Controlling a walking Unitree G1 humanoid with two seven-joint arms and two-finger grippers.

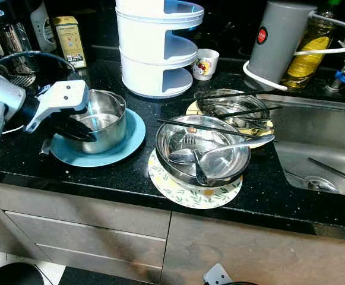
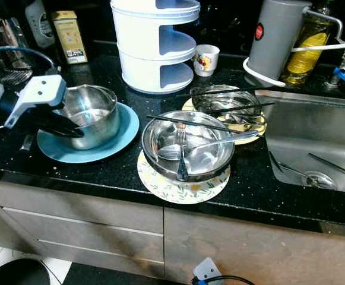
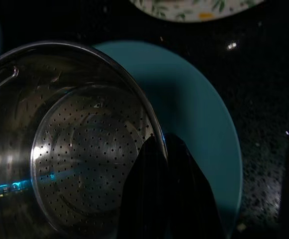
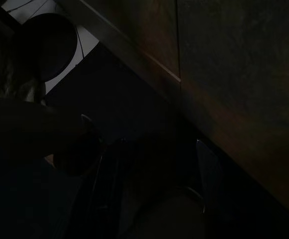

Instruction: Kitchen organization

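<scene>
At the near-left rim of the steel pot [image 1: 101, 120], left gripper [image 1: 84, 132] has its black fingers [image 3: 156, 184] pinched shut over the pot wall, one inside, one outside. Pot has a perforated bottom and sits on a blue plate [image 1: 127, 145] near the left front edge of the black counter [image 1: 130, 172]. To its right, near the counter's front edge, a large steel bowl [image 1: 220, 169] holding spoons and chopsticks rests on a floral plate [image 1: 178, 190]. Behind that, by the sink [image 1: 320, 142], a glass bowl [image 1: 231, 105] with chopsticks across it. White tiered rack [image 1: 154, 47] and small cup [image 1: 205, 64] toward the back edge. Right gripper [image 4: 149, 169] hangs low by the cabinet front, too dark to tell finger state
</scene>
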